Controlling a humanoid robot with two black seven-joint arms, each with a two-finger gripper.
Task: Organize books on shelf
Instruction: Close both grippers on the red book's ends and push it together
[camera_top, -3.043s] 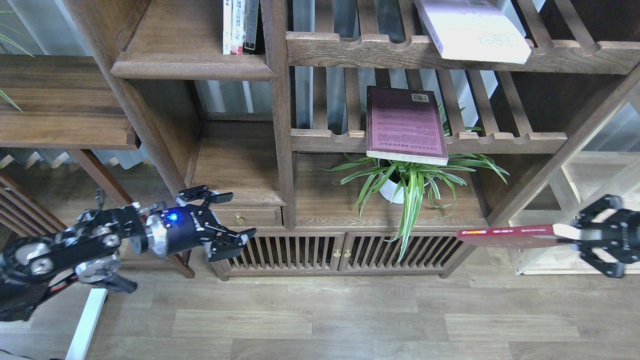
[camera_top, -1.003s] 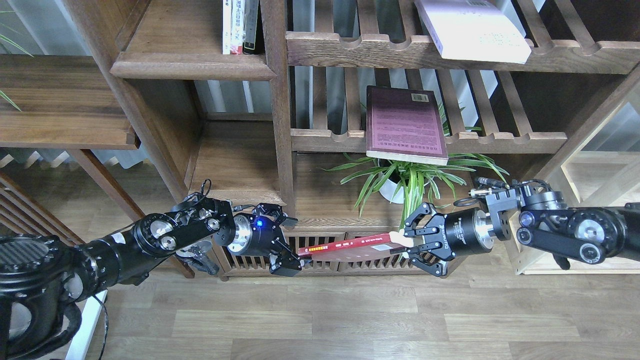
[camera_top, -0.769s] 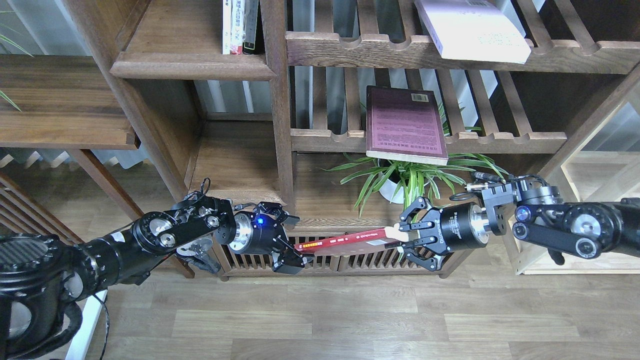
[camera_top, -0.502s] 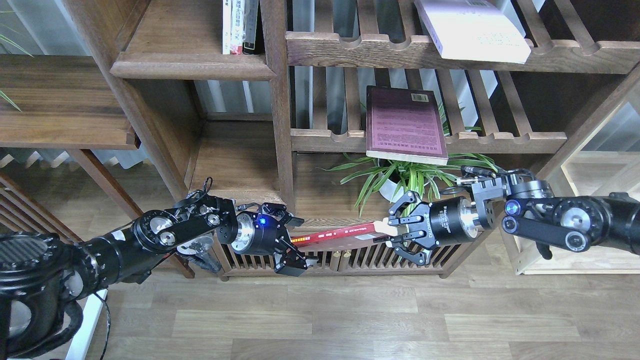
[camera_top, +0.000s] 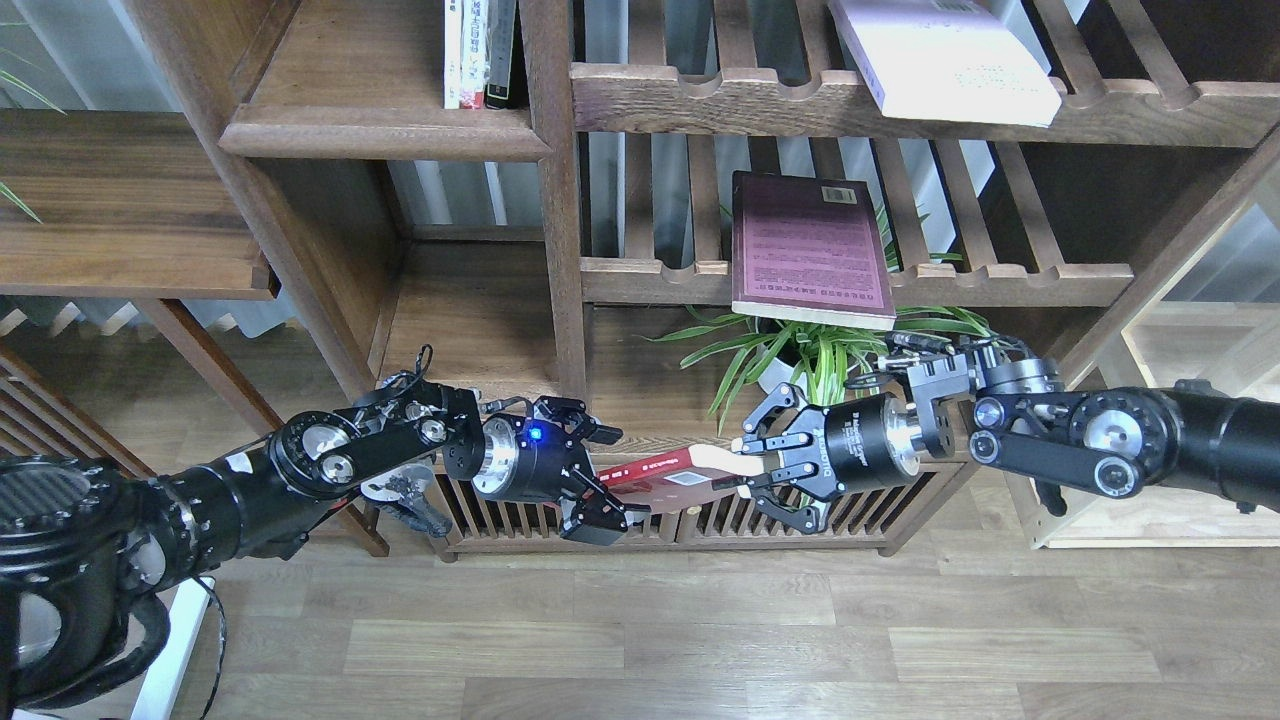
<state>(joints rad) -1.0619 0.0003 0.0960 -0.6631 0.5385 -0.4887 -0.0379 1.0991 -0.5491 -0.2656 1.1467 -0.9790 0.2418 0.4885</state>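
Note:
A glossy red book (camera_top: 662, 468) hangs level in front of the low cabinet, between both arms. My right gripper (camera_top: 735, 468) is shut on its right end. My left gripper (camera_top: 610, 482) is open, its fingers above and below the book's left end. A maroon-purple book (camera_top: 808, 250) lies flat on a slatted rack and overhangs its front rail. On the rack above rests a pale white-lavender book (camera_top: 945, 60). A few books (camera_top: 480, 50) stand upright on the solid dark-brown shelf (camera_top: 385, 135) at the upper left.
A potted spider plant (camera_top: 815, 365) stands just behind my right gripper. Below both grippers is the low cabinet with slatted doors (camera_top: 690, 515). A pale light-wood shelving unit (camera_top: 1150, 510) is at the right, a white post (camera_top: 170, 640) at the lower left.
My right gripper has carried the red book leftward and slightly down. My left gripper has come in from the left, and the book's left end now sits between its open fingers.

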